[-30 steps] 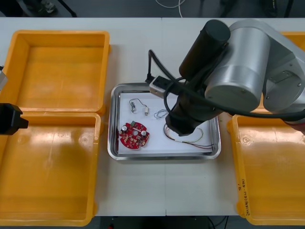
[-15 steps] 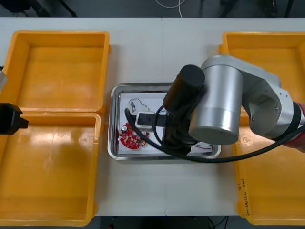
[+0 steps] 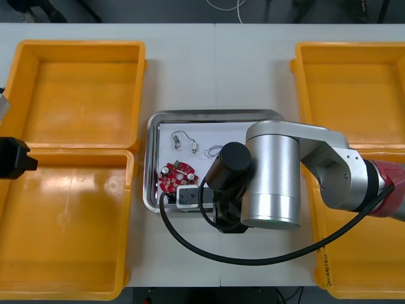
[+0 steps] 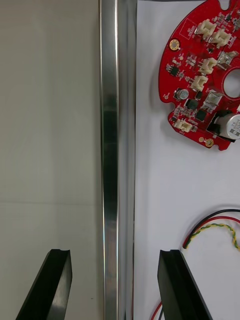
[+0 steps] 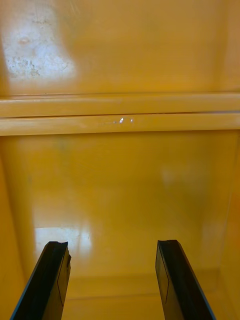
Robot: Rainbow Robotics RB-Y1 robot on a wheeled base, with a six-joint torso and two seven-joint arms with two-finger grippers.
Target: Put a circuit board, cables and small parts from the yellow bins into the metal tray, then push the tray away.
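**Right end effector [image 4: 117, 260] straddles the tray's near rim**

Its fingers are spread and released, one over the tabletop [image 4: 50, 125], the other over the metal tray's [image 4: 110, 125] white inside. The red circuit board [image 4: 205, 75] and a red and yellow cable [image 4: 212, 229] lie in the tray. The left end effector [image 5: 112, 252], likewise released, hangs over a yellow bin [image 5: 120, 175].

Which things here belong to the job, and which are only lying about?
Job: metal tray; circuit board; red and yellow cable; small metal parts; yellow bins; right pincer, open astride the tray's rim.
Lying about: left pincer, parked over the left bins; table.
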